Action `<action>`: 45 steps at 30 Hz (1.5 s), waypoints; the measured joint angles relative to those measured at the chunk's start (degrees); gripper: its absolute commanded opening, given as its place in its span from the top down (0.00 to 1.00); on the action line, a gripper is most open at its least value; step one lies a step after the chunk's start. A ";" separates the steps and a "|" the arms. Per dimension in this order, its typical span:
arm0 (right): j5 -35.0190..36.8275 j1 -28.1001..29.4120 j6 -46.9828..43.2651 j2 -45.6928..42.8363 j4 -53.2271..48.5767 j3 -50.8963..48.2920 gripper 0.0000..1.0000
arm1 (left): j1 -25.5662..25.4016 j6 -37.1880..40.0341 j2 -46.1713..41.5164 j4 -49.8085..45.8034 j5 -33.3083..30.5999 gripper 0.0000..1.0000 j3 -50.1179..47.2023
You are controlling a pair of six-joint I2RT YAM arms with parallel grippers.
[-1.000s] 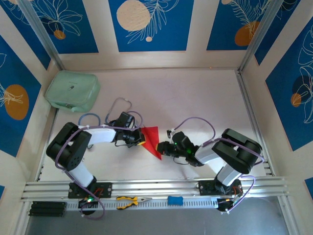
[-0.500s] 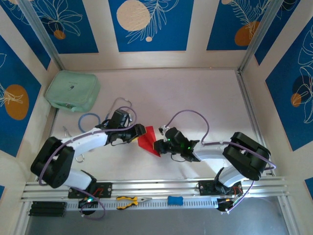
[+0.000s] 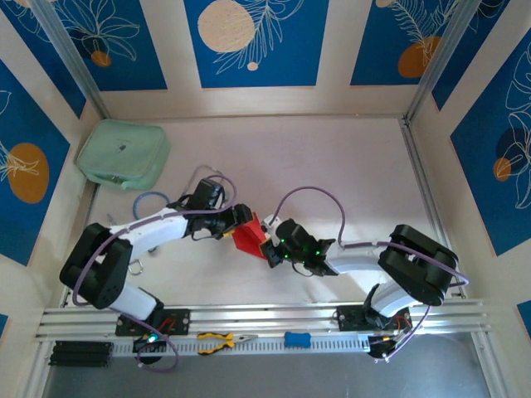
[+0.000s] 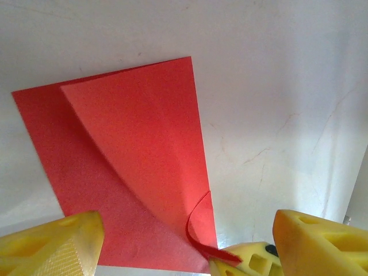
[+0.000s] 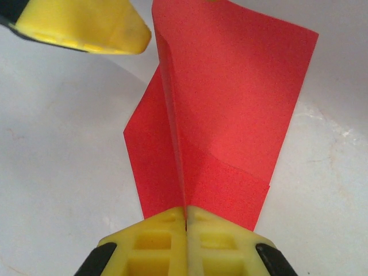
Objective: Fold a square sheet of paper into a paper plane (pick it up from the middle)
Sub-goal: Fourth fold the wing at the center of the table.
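The red sheet of paper lies folded on the table between both arms, a creased four-sided shape rather than a pointed paper plane. In the left wrist view the paper lies flat, with one flap curling up at its near corner. My left gripper hovers over its left edge, open, its yellow fingers wide apart on either side. My right gripper is shut on the paper's raised centre crease, pinching it between its pads.
A mint-green pouch sits at the back left corner. A blue ring lies near the left arm. Pliers and a small blue item rest on the front rail. Bare table stretches behind and to the right.
My left gripper has opened and let go of the paper. My right gripper, still shut on the crease, has stayed nearly in place with the paper, which now looks more bunched.
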 measured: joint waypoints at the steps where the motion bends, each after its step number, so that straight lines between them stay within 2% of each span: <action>1: 0.55 0.33 -0.76 0.00 0.00 0.00 0.94 | 0.00 -0.02 0.66 -0.50 0.20 0.28 0.74; 5: 3.13 2.08 -3.85 0.00 0.09 0.00 0.92 | 0.00 0.00 2.64 -1.40 0.61 0.38 2.43; 9: 5.92 4.13 -6.21 0.20 0.31 0.00 0.89 | 0.02 -0.15 3.76 -2.75 0.94 0.62 2.45; 11: 7.28 5.03 -6.97 0.61 0.24 0.04 0.86 | 0.02 0.04 4.09 -3.26 1.01 0.71 2.45; 15: 10.69 7.15 -8.24 1.03 -0.26 0.13 0.79 | 0.02 0.28 4.09 -4.28 0.96 0.83 2.49; 19: 13.88 9.03 -8.81 1.03 -1.25 0.22 0.77 | 0.02 0.31 4.07 -4.66 0.98 0.93 2.49; 32: 22.38 13.18 -8.07 0.96 -7.41 0.72 0.75 | 0.02 -0.68 4.07 -4.87 1.01 0.96 2.49; 45: 23.04 13.27 -7.87 1.09 -7.23 2.25 0.78 | 0.02 -1.09 3.91 -4.87 1.01 0.96 2.49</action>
